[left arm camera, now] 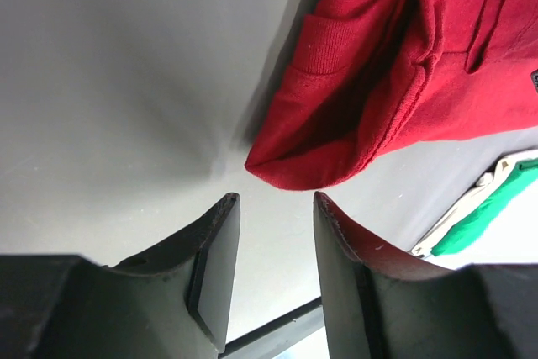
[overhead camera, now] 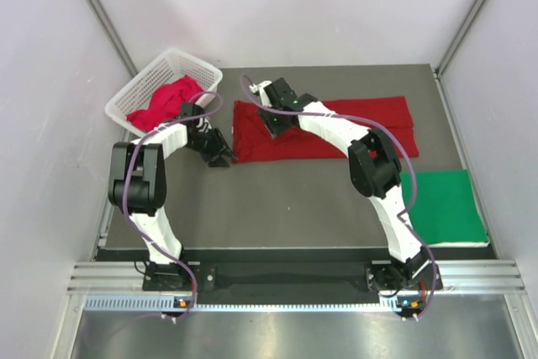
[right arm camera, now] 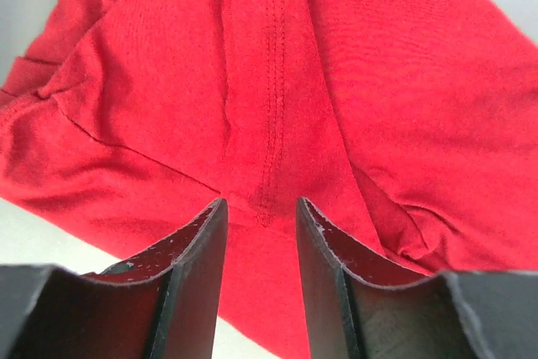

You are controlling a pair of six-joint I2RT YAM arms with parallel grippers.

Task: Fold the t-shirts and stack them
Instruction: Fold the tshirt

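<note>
**Red shirt lies sideways, both claws at its left end**

The red shirt (overhead camera: 261,147) lies flat on the table (overhead camera: 286,199), toward the far side. Its long side runs left to right.

The left claw (overhead camera: 220,155) is open and holds nothing. It sits low at the shirt's near left corner. The corner is just in front of its tips, not between them.

The right claw (overhead camera: 277,117) is open too, with nothing pinched. It hangs over the left part of the shirt, with a stitched seam right under the gap.

So both claws are at the same end, and the shirt's right end is well away from both. I think the next move is a fold, with the left end lifted and carried to the right along the long side.

There is bare table in front of the shirt. The green shirt (overhead camera: 443,206) lies folded at the near right edge, apart from the red one. The basket (overhead camera: 181,58), with a red shirt (overhead camera: 168,100) inside, stands close by on the far left — a lift there should keep off its rim.
</note>
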